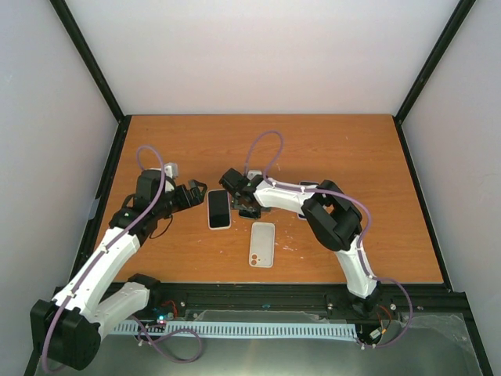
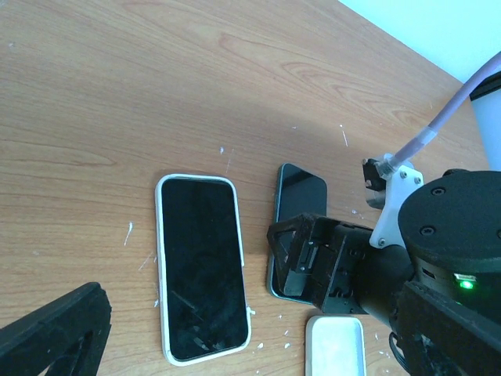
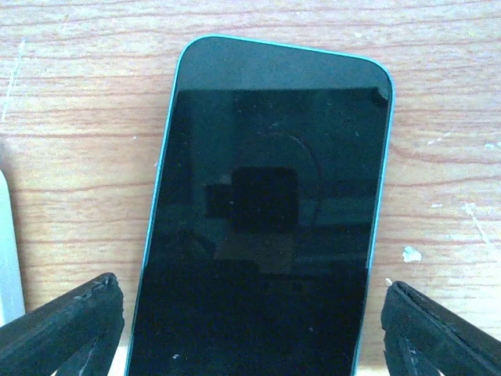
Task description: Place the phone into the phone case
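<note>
Straddling blue-rimmed phone (image 3: 266, 196), flat on table (image 3: 70, 94), with right gripper (image 3: 250, 305) spread, not clamped. Idling at 9 o'clock with left gripper (image 1: 190, 196) spread, empty. Close squarely on both long edges; carry level to case (image 1: 262, 244) at 5 o'clock.

Overhead camera looks down; both close wrist cameras share teal phone (image 3: 266, 219).

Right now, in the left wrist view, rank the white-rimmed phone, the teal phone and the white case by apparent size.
1. White-rimmed phone: whole and largest.
2. Teal phone: smaller, its lower end hidden.
3. White case: smallest showing, but cut off by the frame, so only its visible part ranks.
</note>
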{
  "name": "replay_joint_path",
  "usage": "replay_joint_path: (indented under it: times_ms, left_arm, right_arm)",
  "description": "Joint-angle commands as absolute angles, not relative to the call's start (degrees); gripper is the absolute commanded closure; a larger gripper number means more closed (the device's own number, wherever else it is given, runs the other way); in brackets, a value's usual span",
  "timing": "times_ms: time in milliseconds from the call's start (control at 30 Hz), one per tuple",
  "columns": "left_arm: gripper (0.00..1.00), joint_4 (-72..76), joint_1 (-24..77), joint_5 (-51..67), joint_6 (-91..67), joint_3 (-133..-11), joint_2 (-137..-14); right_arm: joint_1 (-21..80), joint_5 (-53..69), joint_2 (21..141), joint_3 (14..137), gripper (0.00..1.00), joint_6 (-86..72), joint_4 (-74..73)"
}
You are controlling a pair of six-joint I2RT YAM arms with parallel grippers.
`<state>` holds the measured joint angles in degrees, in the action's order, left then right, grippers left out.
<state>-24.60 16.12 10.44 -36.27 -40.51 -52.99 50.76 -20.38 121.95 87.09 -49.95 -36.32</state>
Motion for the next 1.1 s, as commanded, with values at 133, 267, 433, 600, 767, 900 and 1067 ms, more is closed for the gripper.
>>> replay_joint_path:
  times_ms: [133, 267, 433, 600, 767, 900, 1067]
  left_arm:
    - [0.01, -24.59, 15.73, 10.52, -35.29, -39.90, -52.08]
    - [0.01, -24.52, 15.73, 10.93, -35.24, -39.91, -52.20]
    - [0.00, -24.14, 15.73, 11.12, -35.24, -39.78, -51.78]
    - [0.01, -23.84, 15.73, 11.63, -34.96, -40.26, -52.51]
    - [0.00, -22.60, 15.73, 13.66, -34.89, -39.62, -52.58]
    - [0.01, -22.17, 15.72, 14.21, -35.10, -39.17, -52.85]
    - [0.00, -21.15, 15.73, 15.74, -35.48, -38.48, -53.89]
  right_arm:
    - [50.15, -21.71, 124.56, 88.47, 0.16, -49.40, -36.27]
    - [49.54, -20.70, 125.01, 88.05, 0.15, -49.46, -35.76]
    - [49.22, -20.75, 125.15, 87.14, 0.14, -48.77, -34.65]
    - [49.04, -21.18, 124.93, 86.85, 0.19, -47.23, -33.75]
    - [49.04, -20.65, 122.94, 86.56, 0.24, -45.06, -32.97]
    - [49.03, -19.56, 118.85, 84.52, 0.28, -43.65, -32.15]
    - [49.04, -18.94, 114.47, 82.20, 0.33, -43.50, -33.19]
